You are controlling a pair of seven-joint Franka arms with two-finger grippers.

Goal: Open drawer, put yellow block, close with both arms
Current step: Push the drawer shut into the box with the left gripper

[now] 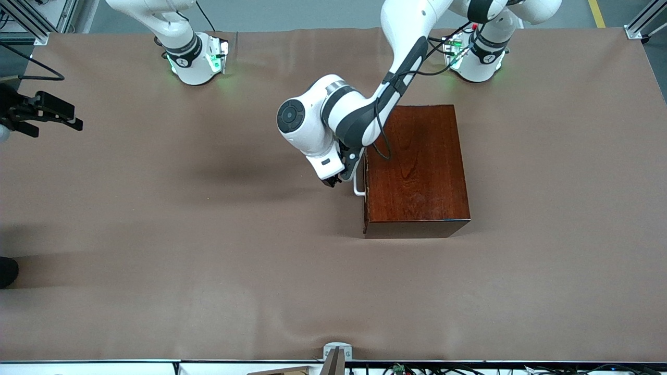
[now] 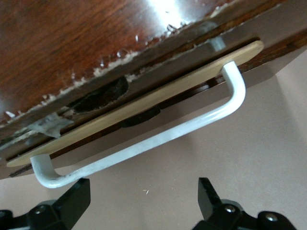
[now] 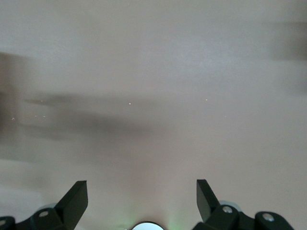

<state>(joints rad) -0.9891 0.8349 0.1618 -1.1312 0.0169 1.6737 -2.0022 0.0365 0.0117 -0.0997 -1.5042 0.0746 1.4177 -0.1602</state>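
The dark reddish-brown box [image 1: 417, 166] stands on the table near the left arm's base. Its drawer [image 2: 144, 103] is shut, with the white bar handle [image 1: 358, 185] on the side that faces the right arm's end of the table. My left gripper [image 1: 333, 180] is open and hangs just in front of that handle [image 2: 148, 143]; the bar lies just ahead of the fingertips [image 2: 79, 191], not between them. My right gripper [image 1: 54, 119] waits open and empty over the right arm's end of the table [image 3: 141, 187]. The yellow block is out of view.
The brown table cover [image 1: 208, 250] spreads all round the box. A small grey bracket [image 1: 336, 354] sits at the table's edge nearest the front camera. A dark object [image 1: 8, 271] shows at the view's edge by the right arm's end.
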